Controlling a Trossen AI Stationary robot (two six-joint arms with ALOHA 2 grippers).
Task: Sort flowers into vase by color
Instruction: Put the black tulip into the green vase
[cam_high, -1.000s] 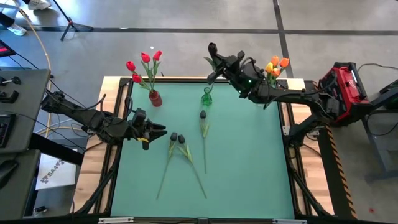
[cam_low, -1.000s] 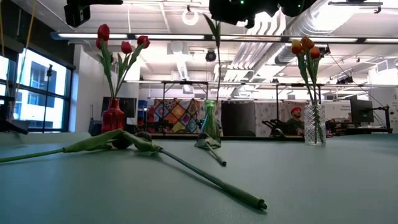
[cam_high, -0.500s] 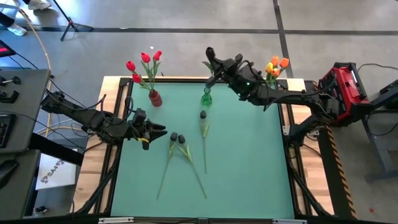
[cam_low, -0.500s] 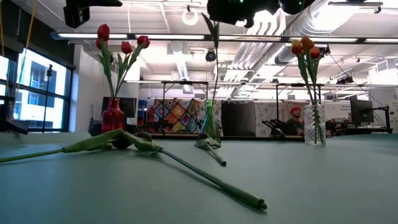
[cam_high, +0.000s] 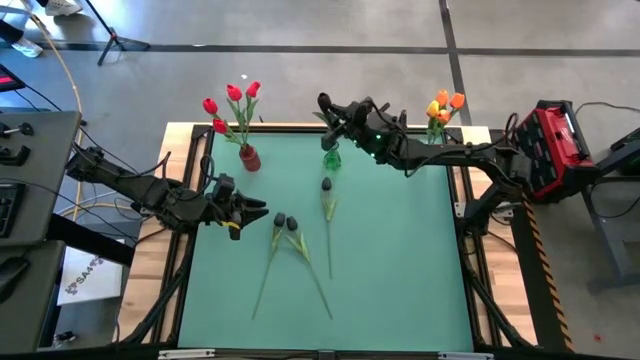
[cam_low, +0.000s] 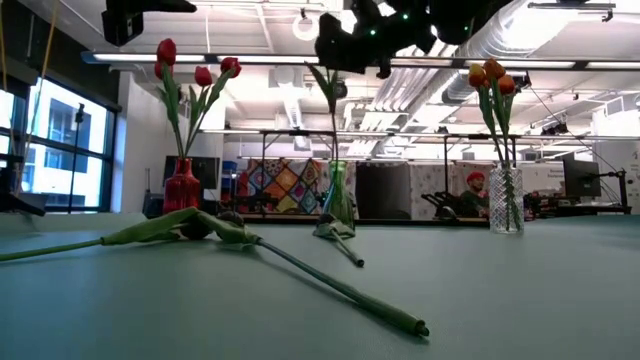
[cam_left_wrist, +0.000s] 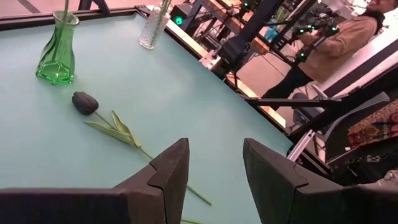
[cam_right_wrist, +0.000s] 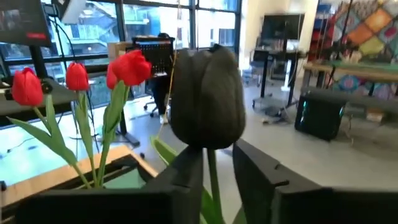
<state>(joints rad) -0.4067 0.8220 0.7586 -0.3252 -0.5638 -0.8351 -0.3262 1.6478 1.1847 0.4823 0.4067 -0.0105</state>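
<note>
The black flower stands with its stem in the green vase, top centre of the desk, and the right gripper has just eased its jaws apart around the stem, so this flower looks delivered. Three black flowers remain mid-desk beside the left gripper, whose jaws hang open and empty at centre left.

Both arms are dark, basically black, chunky jointed segments with cables running alongside. The left arm has little yellow marks near its gripper. The right arm shows a small green light close to the wrist and sits on a black base. Fingers are matte black, angular wedges with flat inner faces and bevelled edges, same story on the right gripper.
</note>
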